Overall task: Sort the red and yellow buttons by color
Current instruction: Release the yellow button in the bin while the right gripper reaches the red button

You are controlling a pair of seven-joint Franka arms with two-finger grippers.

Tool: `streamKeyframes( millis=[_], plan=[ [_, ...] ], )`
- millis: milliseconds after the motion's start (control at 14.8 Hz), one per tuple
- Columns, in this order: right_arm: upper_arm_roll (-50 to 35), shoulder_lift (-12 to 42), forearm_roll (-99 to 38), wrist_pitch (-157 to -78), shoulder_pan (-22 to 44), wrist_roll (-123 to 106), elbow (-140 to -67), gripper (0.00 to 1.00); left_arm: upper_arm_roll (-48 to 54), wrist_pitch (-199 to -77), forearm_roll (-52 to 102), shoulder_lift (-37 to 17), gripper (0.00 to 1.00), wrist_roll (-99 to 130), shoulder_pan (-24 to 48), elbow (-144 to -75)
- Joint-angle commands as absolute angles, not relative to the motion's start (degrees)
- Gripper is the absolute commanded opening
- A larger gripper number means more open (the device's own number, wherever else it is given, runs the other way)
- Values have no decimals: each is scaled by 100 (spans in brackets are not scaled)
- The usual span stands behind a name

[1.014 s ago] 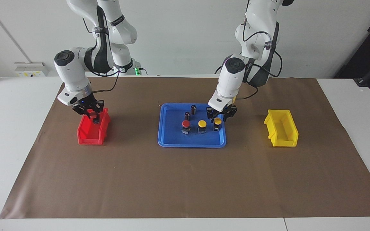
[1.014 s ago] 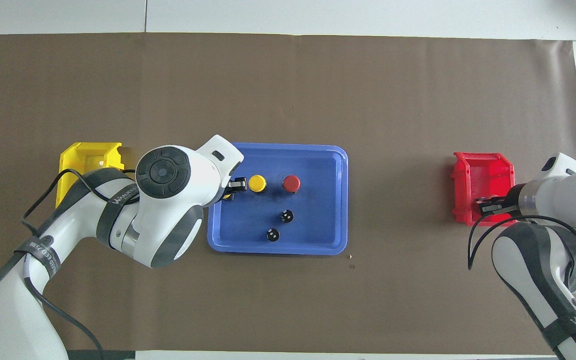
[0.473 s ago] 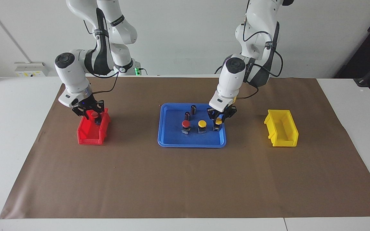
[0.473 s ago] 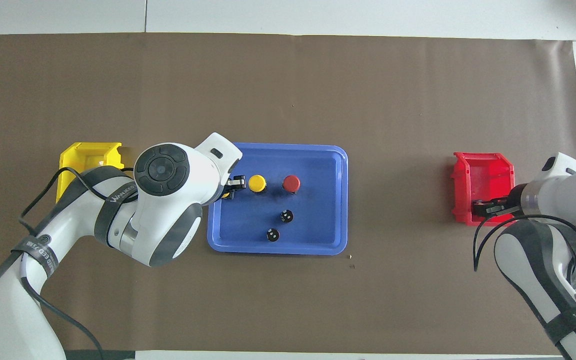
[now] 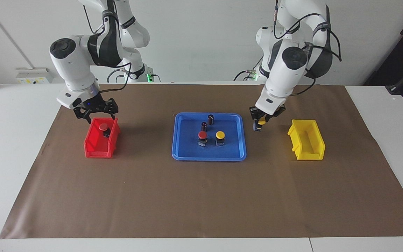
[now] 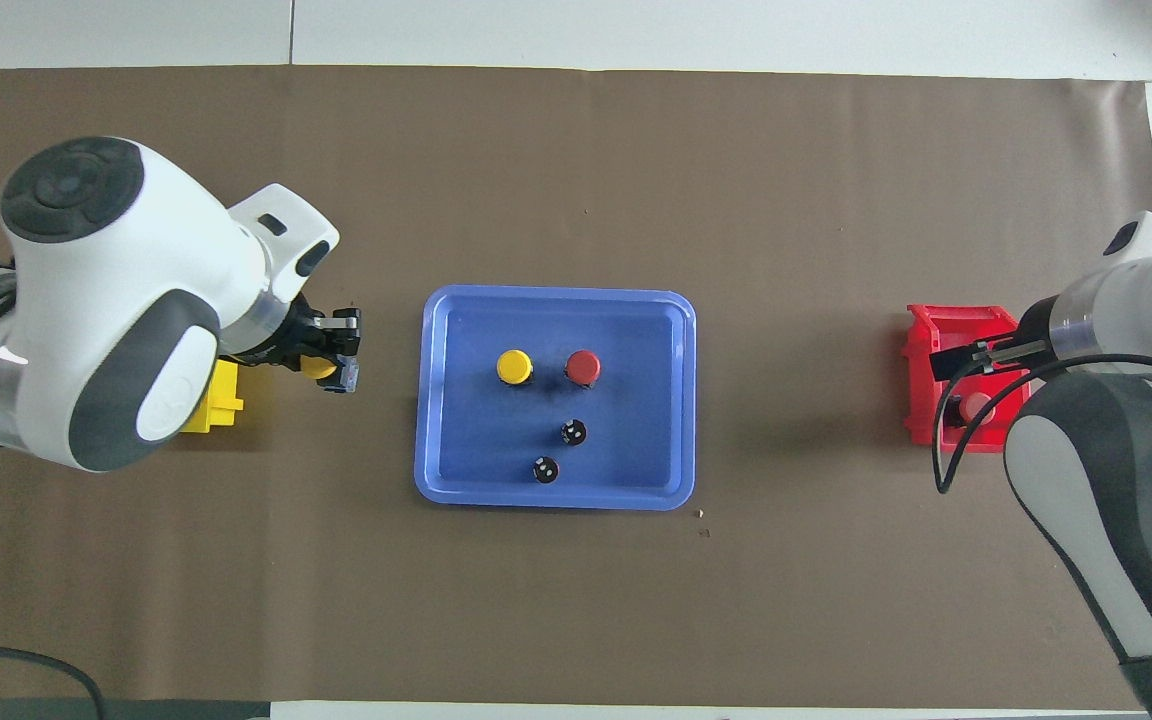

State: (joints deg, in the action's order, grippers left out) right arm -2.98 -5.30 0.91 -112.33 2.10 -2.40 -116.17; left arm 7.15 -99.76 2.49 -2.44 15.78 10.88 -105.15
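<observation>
My left gripper (image 5: pixel 259 124) is shut on a yellow button (image 5: pixel 261 123) and holds it in the air over the brown mat between the blue tray (image 5: pixel 208 158) and the yellow bin (image 5: pixel 306 140). It also shows in the overhead view (image 6: pixel 339 362). My right gripper (image 5: pixel 97 116) is open and empty just above the red bin (image 5: pixel 96 147), where a red button (image 5: pixel 104 127) lies. One red button (image 5: pixel 202 135) and one yellow button (image 5: pixel 220 134) stand side by side on the tray.
Two dark cylinders with silvery tops (image 5: pixel 210 119) (image 5: pixel 204 126) stand on the tray nearer to the robots than the buttons. In the overhead view the left arm covers most of the yellow bin (image 6: pixel 211 405). A brown mat (image 5: pixel 201 196) covers the table.
My left gripper closed on the yellow button, lifted it off the tray and carried it toward the yellow bin. My right gripper let the red button go into the red bin and rose.
</observation>
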Motion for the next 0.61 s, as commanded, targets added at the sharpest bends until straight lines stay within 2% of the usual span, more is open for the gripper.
streamKeyframes(
  millis=[0,68,203,338,406,541],
  plan=[
    [-316,157,-253,-11100,1165,1180,-10672,100,712,-9546,448,61,2,495,319,-10564],
    [-316,437,-246,-11074,1560,1856,-10296,100,712,-9554,440,79,2,309,108,-10608],
    [-316,1261,-176,-11048,2256,2966,-9330,100,712,-10095,422,280,2,220,-131,-11115],
    [-316,1913,-71,-11109,2635,3513,-8730,100,712,-10729,422,413,2,-104,-438,-11591],
    [-316,2221,139,-11127,2906,3777,-8554,100,712,-10801,422,396,2,-314,-561,-11662],
    [-316,2390,395,-11634,3076,4121,-8691,100,712,-11072,422,352,2,-475,-738,-11864]
  ],
)
